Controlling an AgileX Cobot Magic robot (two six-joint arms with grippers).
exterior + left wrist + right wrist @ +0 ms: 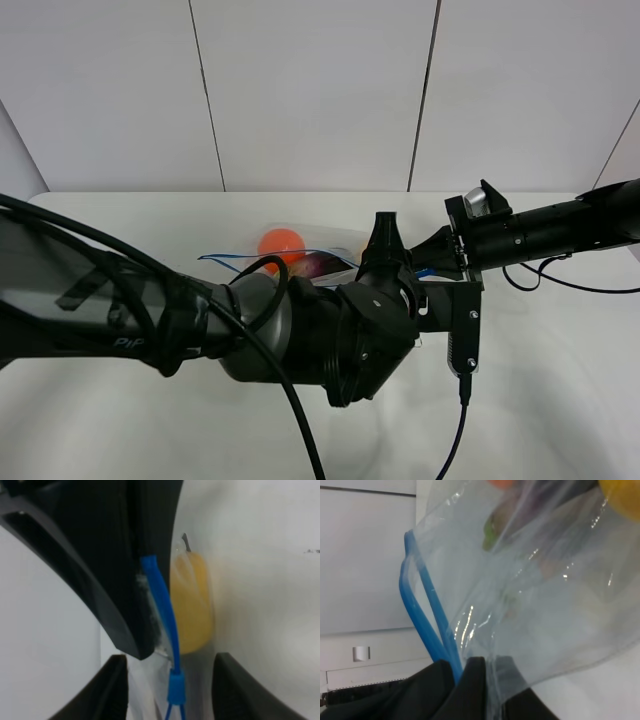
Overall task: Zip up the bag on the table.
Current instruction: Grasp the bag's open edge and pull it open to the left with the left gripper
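The clear bag (300, 252) lies on the white table (560, 390), with an orange (282, 243) and a purple eggplant (318, 265) showing inside. Its blue zipper strip (228, 258) is open at the left end. My left gripper (385, 245) is open over the bag's right part. In the left wrist view the blue slider (176, 687) sits between its fingers (117, 692), next to the yellow fruit (191, 605). My right gripper (445, 262) is shut on the bag's right end. The right wrist view shows its fingers (470, 680) pinching the plastic at the strip (427, 625).
White wall panels (310, 90) stand behind the table's far edge. My left arm (250, 330) fills the front left and hides much of the bag. A cable (455, 430) hangs from the right wrist over the table.
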